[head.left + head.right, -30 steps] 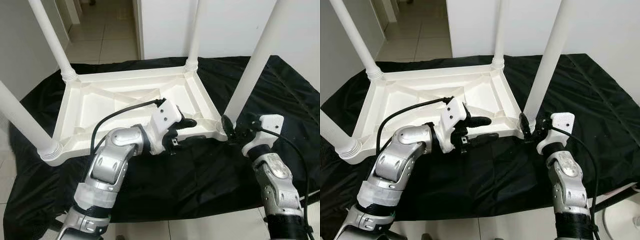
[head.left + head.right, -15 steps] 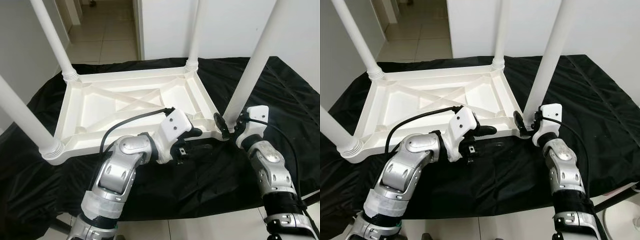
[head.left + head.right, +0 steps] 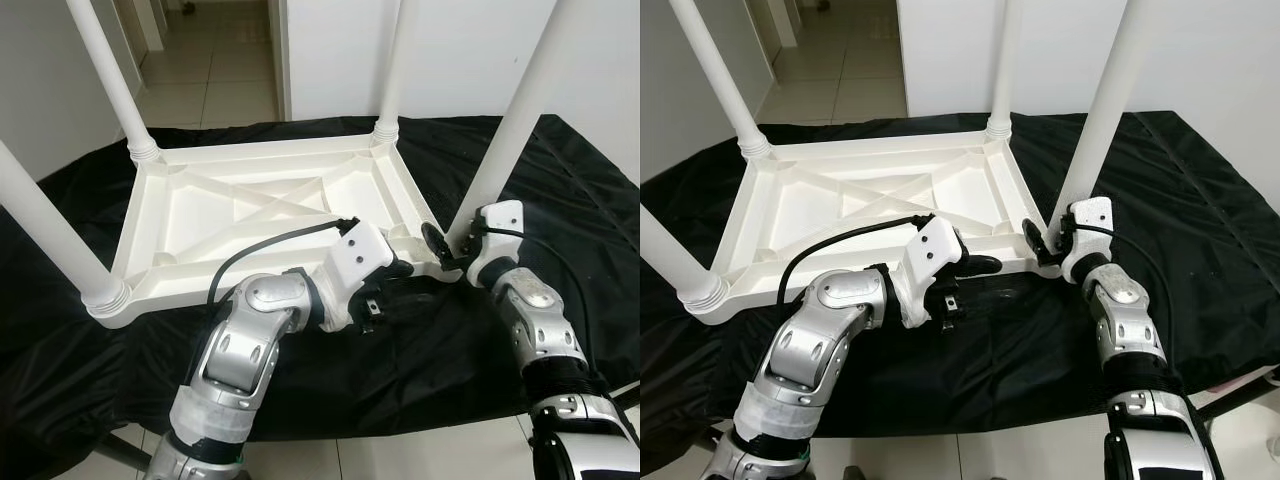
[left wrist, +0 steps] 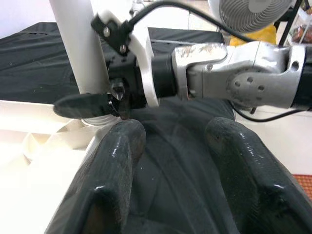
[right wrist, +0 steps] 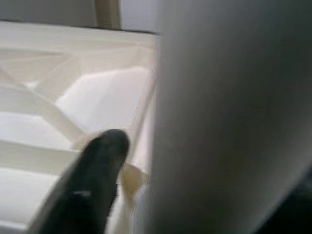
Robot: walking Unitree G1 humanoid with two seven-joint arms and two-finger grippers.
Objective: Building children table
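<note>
Right tool point(image 3: 445, 243) around table leg point(image 3: 510, 130) base — near corner

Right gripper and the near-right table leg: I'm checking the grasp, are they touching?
Not at the finger in clear view. In the right wrist view the table leg sits a little apart from the finger; the left wrist view shows the right gripper around its base.

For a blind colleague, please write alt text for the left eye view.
A white plastic children's table lies upside down on a black cloth, its four legs pointing up. The right gripper is at the base of the near right leg, a finger on each side of it. The left gripper reaches along the table's near edge, over the cloth.
</note>
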